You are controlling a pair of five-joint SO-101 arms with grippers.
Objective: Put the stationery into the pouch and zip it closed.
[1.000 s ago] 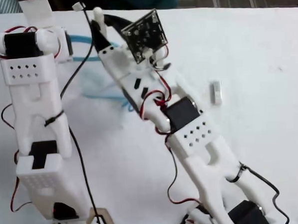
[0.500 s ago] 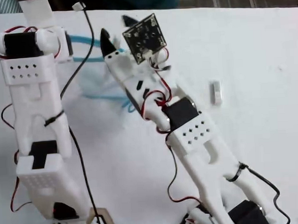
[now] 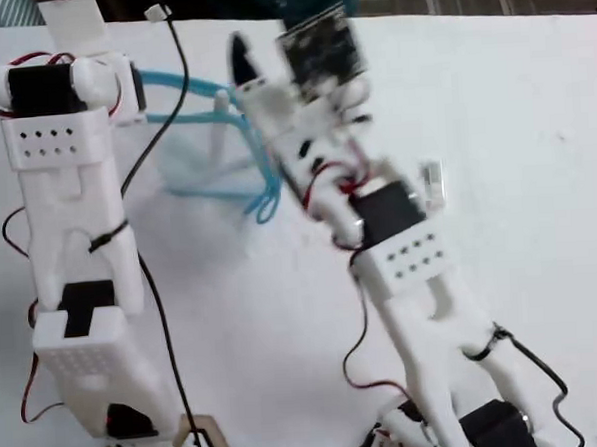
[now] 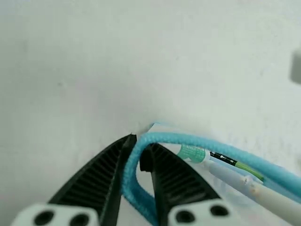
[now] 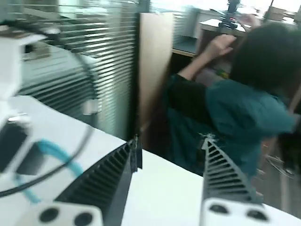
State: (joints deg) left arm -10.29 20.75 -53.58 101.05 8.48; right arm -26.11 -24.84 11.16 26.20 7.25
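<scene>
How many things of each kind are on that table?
Arms: 2, the left arm and the right arm
Pouch: 1
Pens inside it: 2 as far as I can tell, one white and one green-marked
White block: 1
Total: 6

Left jaws clamped, right jaws apart
</scene>
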